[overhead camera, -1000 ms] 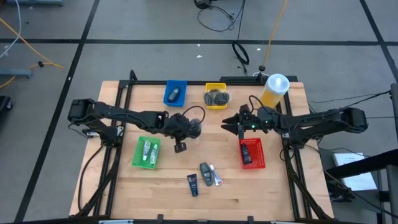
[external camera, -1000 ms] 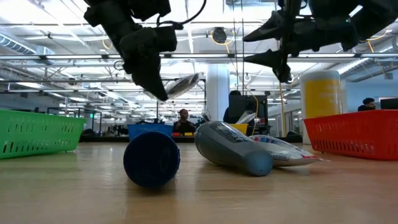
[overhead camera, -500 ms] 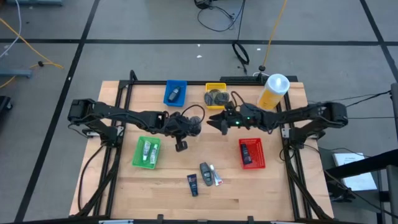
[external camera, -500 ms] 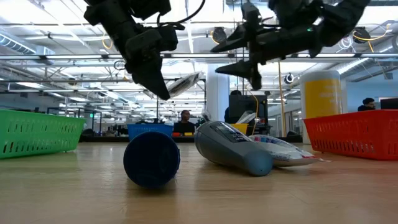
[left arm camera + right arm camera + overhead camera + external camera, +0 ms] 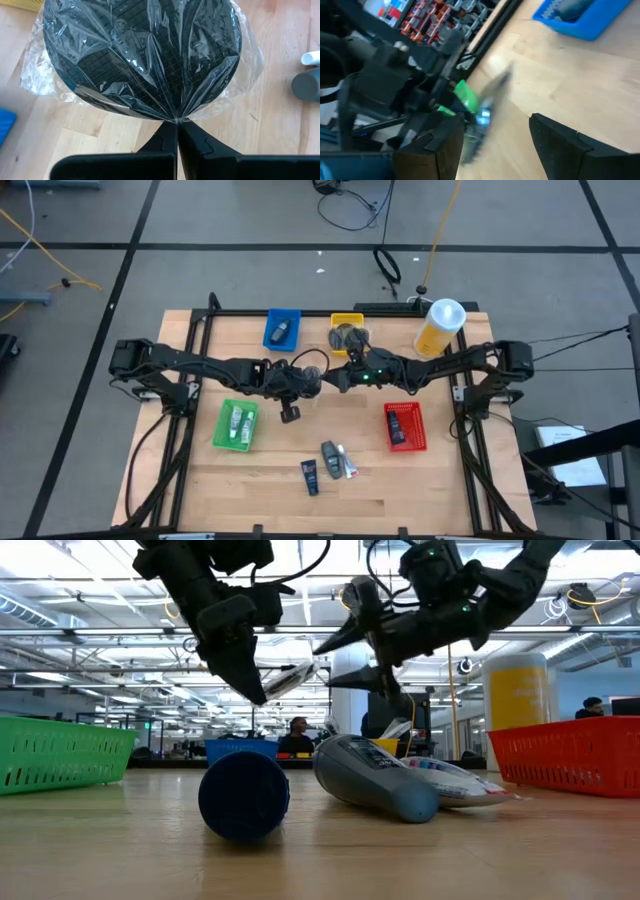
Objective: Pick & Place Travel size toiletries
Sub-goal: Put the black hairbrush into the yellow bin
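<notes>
A dark round disc in clear plastic wrap [image 5: 140,55] hangs above the middle of the table, with my left gripper [image 5: 300,388] shut on the wrap. My right gripper [image 5: 325,665] is open and reaches in from the table's right side, its fingertips level with the disc's free end [image 5: 312,666]; I cannot tell whether they touch it. Loose toiletries lie at the near middle: a dark bottle [image 5: 310,476], a grey bottle [image 5: 330,455] and a white tube [image 5: 346,463]. My left gripper pinches the gathered edge of the plastic wrap [image 5: 176,120] at the disc's rim between its two shut fingers. The fingers slant down from the table's left side. The disc is lifted clear of the table and sticks out beyond the fingertips toward the right arm.
A blue tray [image 5: 282,328] and a yellow tray [image 5: 347,333] stand at the back. A green tray [image 5: 236,425] with white tubes sits at the left, a red tray [image 5: 405,426] with a black piece at the right. A big yellow bottle [image 5: 441,326] stands at the back right.
My right gripper has travelled from above the red tray toward the table's left edge, sinking a little and rolling, up to the held disc, and has stayed open. My left gripper and the disc have kept their place.
</notes>
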Controlling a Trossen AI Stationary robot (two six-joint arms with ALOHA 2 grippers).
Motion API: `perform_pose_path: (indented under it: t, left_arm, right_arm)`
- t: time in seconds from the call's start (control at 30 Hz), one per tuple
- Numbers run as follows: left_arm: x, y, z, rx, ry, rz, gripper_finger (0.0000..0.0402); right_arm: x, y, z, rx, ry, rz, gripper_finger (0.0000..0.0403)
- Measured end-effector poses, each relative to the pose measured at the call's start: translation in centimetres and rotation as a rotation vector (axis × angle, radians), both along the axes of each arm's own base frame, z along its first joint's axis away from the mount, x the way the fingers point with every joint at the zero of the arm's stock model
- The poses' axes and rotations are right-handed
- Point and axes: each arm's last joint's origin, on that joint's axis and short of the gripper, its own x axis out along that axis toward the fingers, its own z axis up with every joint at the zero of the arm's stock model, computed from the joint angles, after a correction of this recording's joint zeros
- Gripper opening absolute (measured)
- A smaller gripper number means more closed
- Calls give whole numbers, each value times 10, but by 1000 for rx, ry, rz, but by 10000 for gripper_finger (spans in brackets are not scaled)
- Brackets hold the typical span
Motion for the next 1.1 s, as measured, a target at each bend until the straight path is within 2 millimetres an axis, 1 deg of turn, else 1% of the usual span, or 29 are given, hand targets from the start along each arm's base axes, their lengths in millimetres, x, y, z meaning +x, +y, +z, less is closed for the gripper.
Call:
perform_pose_path:
  t: [0.1, 0.27, 0.37, 0.5, 0.67, 0.73, 0.93, 1.1]
  left_arm:
    - [0, 0, 0, 0, 0, 0, 0]
    - [0, 0, 0, 0, 0, 0, 0]
    - [0, 1, 0, 15, 0, 10, 0]
    - [0, 1, 0, 29, -1, 19, 0]
    - [0, 1, 0, 43, 1, 2, 0]
    - [0, 1, 0, 45, 2, 3, 0]
    - [0, 1, 1, 43, -1, 7, 6]
    - [1, 1, 1, 45, -6, -2, 39]
  right_arm:
    - [10, 1, 1, -4, -9, 10, 215]
    - [20, 0, -6, 28, 14, 53, 214]
    - [23, 0, -9, 70, 15, 77, 196]
    - [26, -1, -19, 116, 23, 93, 139]
    - [26, 0, -19, 108, 24, 108, 46]
    - [26, 0, -18, 87, 25, 114, 21]
    - [26, -3, -18, 88, 21, 102, 28]
    - [25, -9, -19, 70, 33, 92, 23]
